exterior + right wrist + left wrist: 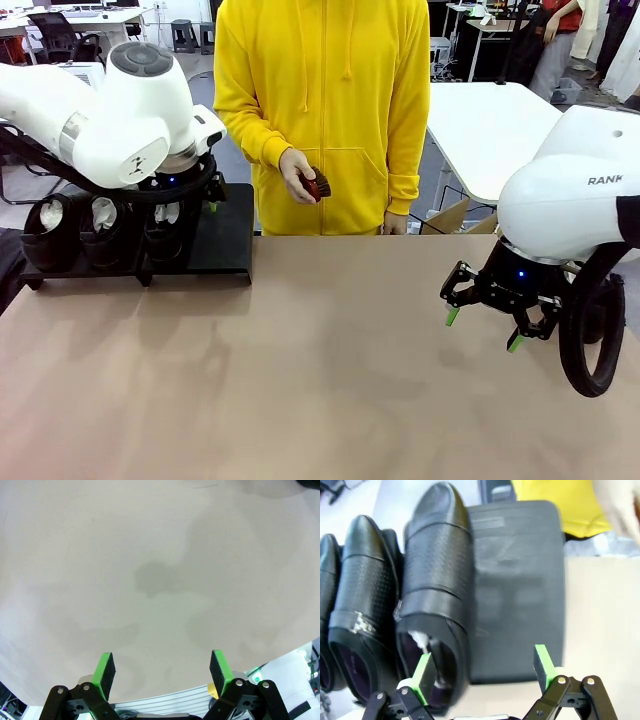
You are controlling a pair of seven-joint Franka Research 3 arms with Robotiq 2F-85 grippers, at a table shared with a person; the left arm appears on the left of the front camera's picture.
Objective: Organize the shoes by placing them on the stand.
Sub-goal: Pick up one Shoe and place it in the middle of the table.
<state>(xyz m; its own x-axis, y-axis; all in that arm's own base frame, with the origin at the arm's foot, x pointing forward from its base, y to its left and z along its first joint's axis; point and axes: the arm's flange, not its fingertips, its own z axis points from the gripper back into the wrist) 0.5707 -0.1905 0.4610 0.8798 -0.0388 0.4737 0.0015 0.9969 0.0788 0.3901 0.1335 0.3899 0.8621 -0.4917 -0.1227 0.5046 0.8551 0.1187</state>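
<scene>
I see three shoes (435,585) standing side by side on the stand (520,590), which sits at the table's (320,380) ten o'clock corner in the front view. The leather is black and glossy with a fine perforated grain and smooth straps across the vamp; white paper (420,640) shows in the opening of the nearest one. The stand's top is a flat matte black panel with rounded corners, and its free part lies just beside the third shoe at three o'clock in my left wrist view.

My left gripper (485,667) hangs above the stand's near edge with its green pads spread wide, one pad over the third shoe's opening; whether it touches I cannot tell. It grips nothing. My right gripper (485,325) hovers over bare tan tabletop at four o'clock, equally wide apart and empty.

The leftmost shoe is cut off by the frame. A person in a yellow hoodie (330,100) holds something small and dark (312,185) that I can't make out.
</scene>
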